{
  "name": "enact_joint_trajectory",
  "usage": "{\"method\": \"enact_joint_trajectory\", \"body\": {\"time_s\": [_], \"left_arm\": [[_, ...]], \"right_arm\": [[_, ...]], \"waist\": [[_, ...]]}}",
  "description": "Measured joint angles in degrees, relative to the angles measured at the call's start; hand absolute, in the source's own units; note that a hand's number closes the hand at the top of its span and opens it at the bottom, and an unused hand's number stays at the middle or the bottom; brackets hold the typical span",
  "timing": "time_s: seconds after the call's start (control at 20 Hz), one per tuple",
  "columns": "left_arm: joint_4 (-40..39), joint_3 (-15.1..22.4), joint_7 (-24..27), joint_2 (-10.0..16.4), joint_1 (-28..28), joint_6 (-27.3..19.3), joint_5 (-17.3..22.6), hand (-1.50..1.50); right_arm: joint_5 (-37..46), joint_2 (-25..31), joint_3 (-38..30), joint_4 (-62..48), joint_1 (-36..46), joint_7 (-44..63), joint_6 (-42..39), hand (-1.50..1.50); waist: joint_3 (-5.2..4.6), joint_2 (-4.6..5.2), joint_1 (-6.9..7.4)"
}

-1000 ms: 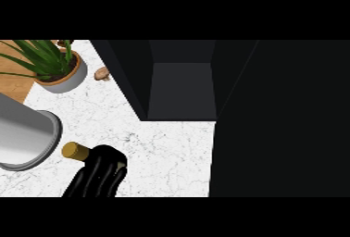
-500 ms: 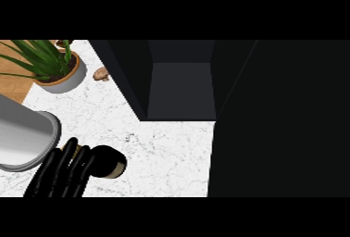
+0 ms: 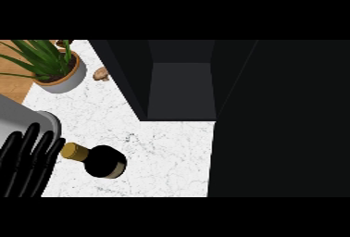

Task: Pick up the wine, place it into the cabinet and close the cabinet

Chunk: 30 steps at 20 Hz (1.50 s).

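White marble with faint grey veins makes up the counter (image 3: 164,152), the main surface in the head view. At its upper left corner it meets a strip of brown wood (image 3: 12,83). A green plant (image 3: 41,58) in a grey pot with an orange rim stands there, and a small brown thing (image 3: 101,73) lies just beside the pot. A grey metal vessel (image 3: 24,118) is cut off by the left edge.

Further up and to the right stands the black cabinet (image 3: 181,88). It is open, showing a dark grey inner floor between black walls, and a wide black panel fills the right side.

The wine (image 3: 104,162) is on the counter at lower left, well short of the cabinet. It is seen almost end-on. Its long axis runs from the dark body at lower right to the gold cap (image 3: 71,151) at upper left. A pale tan band shows at the body's lower-right end.

The left hand (image 3: 27,164) comes up from the lower left with its fingers straight and close together, holding nothing. The nearest fingertip is just beside the cap; I cannot tell whether they touch.
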<state>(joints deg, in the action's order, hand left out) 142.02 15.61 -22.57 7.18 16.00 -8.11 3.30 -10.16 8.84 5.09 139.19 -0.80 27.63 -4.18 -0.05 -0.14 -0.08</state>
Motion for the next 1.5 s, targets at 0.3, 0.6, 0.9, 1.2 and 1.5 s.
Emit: {"method": "enact_joint_trajectory", "body": {"time_s": [0.3, 0.6, 0.9, 1.2, 1.5], "left_arm": [[-2.91, -7.65, 0.18, 0.39, 0.1, 3.54, 6.04, -1.5], [-7.08, -13.61, 2.91, 0.45, 2.12, 9.05, 14.61, -1.5], [-13.53, -16.45, 6.64, 0.53, 2.57, 14.28, 19.06, -1.5], [-20.82, -18.17, 11.67, -0.32, 1.84, 17.45, 18.69, -1.5], [-26.34, -20.54, 17.44, -1.02, 2.05, 19.64, 17.04, -1.5]], "right_arm": [[0.33, -0.25, 0.33, 0.08, 0.19, 0.46, -0.06, -1.5], [0.41, -0.07, -0.65, 0.23, 0.73, 1.17, -0.41, -1.5], [0.8, -0.15, 0.07, 0.78, 2.54, 4.01, 0.52, -1.5], [0.72, -0.08, -0.33, 1.57, 4.39, 6.72, 1.12, -1.5], [0.75, -0.31, -0.86, 2.12, 4.95, 7.74, 1.18, -1.5]], "waist": [[-0.02, 0.0, -0.01], [-0.02, -0.03, 0.05], [-0.01, -0.02, -0.07], [0.01, 0.0, -0.18], [0.03, 0.01, -0.13]]}}
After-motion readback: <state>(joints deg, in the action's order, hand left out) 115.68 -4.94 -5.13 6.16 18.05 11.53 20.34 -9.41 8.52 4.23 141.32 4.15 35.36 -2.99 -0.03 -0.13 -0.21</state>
